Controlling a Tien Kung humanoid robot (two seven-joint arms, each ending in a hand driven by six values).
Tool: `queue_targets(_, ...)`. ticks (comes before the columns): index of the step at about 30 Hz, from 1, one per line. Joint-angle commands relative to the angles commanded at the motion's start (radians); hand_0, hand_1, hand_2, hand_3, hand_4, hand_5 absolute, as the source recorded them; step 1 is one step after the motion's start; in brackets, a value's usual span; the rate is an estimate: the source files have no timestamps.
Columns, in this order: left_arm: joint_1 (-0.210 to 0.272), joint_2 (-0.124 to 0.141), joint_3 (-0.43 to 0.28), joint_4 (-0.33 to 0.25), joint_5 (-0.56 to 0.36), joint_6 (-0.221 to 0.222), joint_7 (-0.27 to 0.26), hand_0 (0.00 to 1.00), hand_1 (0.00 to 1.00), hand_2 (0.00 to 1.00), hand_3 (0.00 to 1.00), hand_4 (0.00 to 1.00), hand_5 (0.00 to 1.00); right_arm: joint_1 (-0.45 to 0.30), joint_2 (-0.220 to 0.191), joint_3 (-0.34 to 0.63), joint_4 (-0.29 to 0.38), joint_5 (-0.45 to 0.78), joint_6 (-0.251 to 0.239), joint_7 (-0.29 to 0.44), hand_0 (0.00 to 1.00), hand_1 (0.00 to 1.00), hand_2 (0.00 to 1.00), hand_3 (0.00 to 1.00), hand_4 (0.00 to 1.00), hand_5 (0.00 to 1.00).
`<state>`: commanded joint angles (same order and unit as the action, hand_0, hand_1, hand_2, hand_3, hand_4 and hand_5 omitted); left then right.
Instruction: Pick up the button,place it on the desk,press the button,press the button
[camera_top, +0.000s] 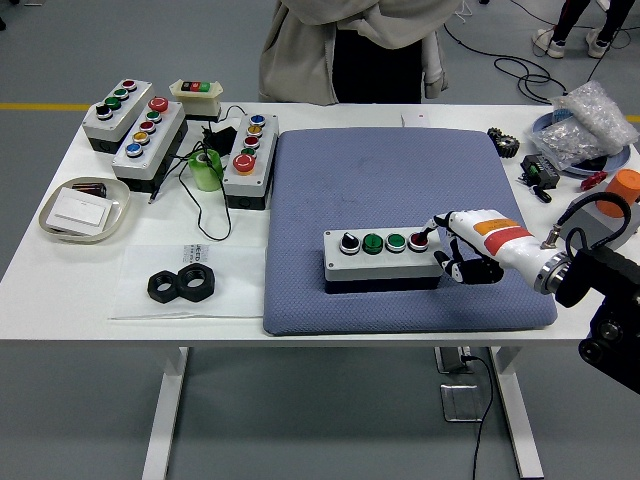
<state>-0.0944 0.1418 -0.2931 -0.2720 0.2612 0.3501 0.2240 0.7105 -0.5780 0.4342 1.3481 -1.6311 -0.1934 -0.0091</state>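
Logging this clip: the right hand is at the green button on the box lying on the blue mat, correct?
Not quite. In the head view the right hand reaches the red button at the right end of the button box on the blue mat, not the green one.

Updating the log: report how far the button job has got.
Done: the grey four-button box already sits on the blue mat on the white table. In hand: the right hand is at the box's right end, a fingertip at the red button; actual contact cannot be confirmed. Left: completing the presses. The left hand is out of view.
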Motion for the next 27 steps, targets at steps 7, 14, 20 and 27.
queue_targets(7,-0.001,0.0,0.002,0.0,-0.005,0.0,-0.002,0.751,0.788,0.864,0.783,0.553,0.998,0.003,0.001,0.003,0.001,-0.013,-0.002,-0.011,0.134,0.002,0.08,0.641,0.528,0.002)
queue_targets(14,-0.002,0.0,0.004,0.0,-0.008,0.0,-0.002,0.751,0.788,0.863,0.783,0.553,0.998,0.001,-0.003,0.053,0.053,-0.008,-0.038,-0.002,0.135,0.002,0.081,0.642,0.528,0.002)
queue_targets(20,-0.003,0.0,0.006,-0.001,-0.011,0.0,-0.002,0.751,0.788,0.863,0.783,0.553,0.998,0.019,0.014,0.032,0.064,-0.011,-0.035,-0.009,0.139,0.002,0.082,0.645,0.529,0.002)
queue_targets(27,-0.004,0.0,0.007,-0.001,-0.013,0.0,-0.003,0.752,0.788,0.864,0.783,0.552,0.998,0.034,0.04,-0.003,0.04,-0.015,-0.025,-0.018,0.138,0.002,0.082,0.645,0.527,0.002)
